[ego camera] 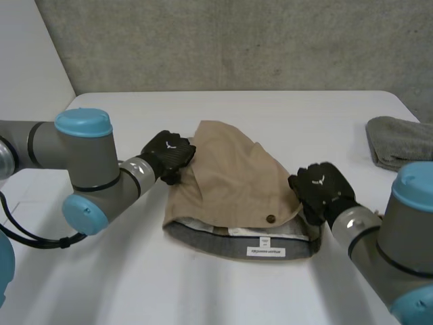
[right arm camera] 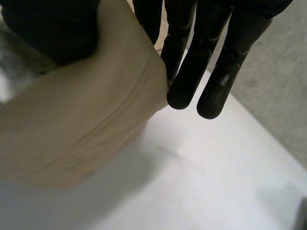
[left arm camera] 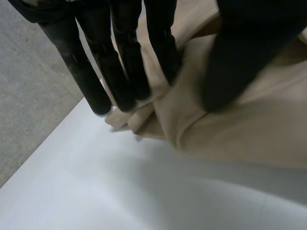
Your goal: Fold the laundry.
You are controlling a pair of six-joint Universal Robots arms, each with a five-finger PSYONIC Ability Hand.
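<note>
Tan garment (ego camera: pixel 230 183) lies at the middle of the white table (ego camera: pixel 135 284), its grey-lined waistband at the 6 o'clock edge. A white label (ego camera: pixel 265 252) on the waistband carries one line of print, too small to read. Dark button (ego camera: pixel 270 219) just above it. Grey towel (ego camera: pixel 399 141) sits at 2 o'clock, well apart.

My left hand (ego camera: pixel 168 154) is at the garment's 9 o'clock edge and my right hand (ego camera: pixel 319 189) at its 4 o'clock edge.

The head view gives only the backs of my hands. The left wrist view adds my straight fingers (left arm camera: pixel 124 72) close together, with a fold of the garment (left arm camera: pixel 240 129) pinched between them and my thumb. The right wrist view adds my fingers (right arm camera: pixel 192 62) straight and pressed together past the cloth's edge, with the garment (right arm camera: pixel 81 124) pinched under my thumb.
</note>
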